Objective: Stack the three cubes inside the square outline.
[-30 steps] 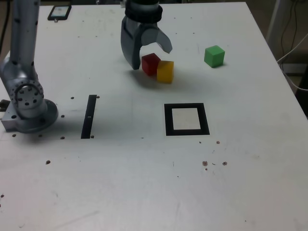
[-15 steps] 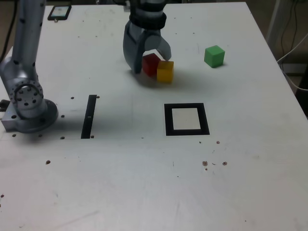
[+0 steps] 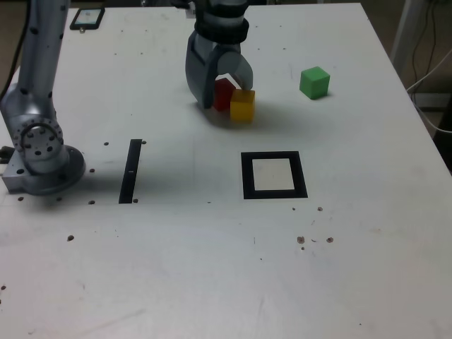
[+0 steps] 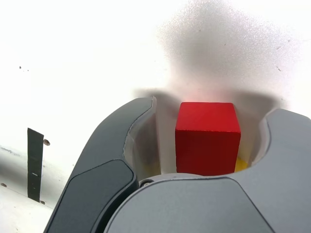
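Note:
The red cube (image 3: 224,94) (image 4: 208,138) stands at the back of the white table between the two jaws of my gripper (image 3: 226,96) (image 4: 214,110). The jaws are open around it, with a narrow gap showing on each side in the wrist view. The yellow cube (image 3: 242,105) (image 4: 240,165) touches the red one's front corner and is mostly hidden in the wrist view. The green cube (image 3: 314,82) sits apart, toward the exterior view's right. The square outline (image 3: 247,175) lies empty nearer the front.
A narrow black strip (image 3: 131,171) (image 4: 34,165) lies toward the exterior view's left, near the arm's base (image 3: 42,155). A small dark device (image 3: 87,17) rests at the back left corner. Cables hang past the table's right edge (image 3: 424,78).
The jaws have narrowed around the red cube and the gripper has lowered slightly. None of the cubes has moved.

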Controlling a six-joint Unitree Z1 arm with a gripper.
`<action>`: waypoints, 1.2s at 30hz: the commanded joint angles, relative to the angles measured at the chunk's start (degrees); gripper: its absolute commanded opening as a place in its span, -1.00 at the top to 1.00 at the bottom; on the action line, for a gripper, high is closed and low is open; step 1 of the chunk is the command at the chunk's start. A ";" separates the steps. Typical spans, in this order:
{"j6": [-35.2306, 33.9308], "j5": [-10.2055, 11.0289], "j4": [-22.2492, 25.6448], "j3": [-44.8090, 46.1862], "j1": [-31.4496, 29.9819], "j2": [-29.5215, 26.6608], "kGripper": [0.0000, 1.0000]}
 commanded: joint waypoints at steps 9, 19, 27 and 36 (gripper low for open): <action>-0.20 1.16 -0.53 -0.35 -0.13 1.39 -0.10; -0.04 1.28 -0.40 -1.09 -0.13 1.50 0.32; 0.83 0.95 1.51 -2.69 -0.18 0.97 0.40; 1.72 2.55 5.75 -5.79 -0.87 -2.62 0.40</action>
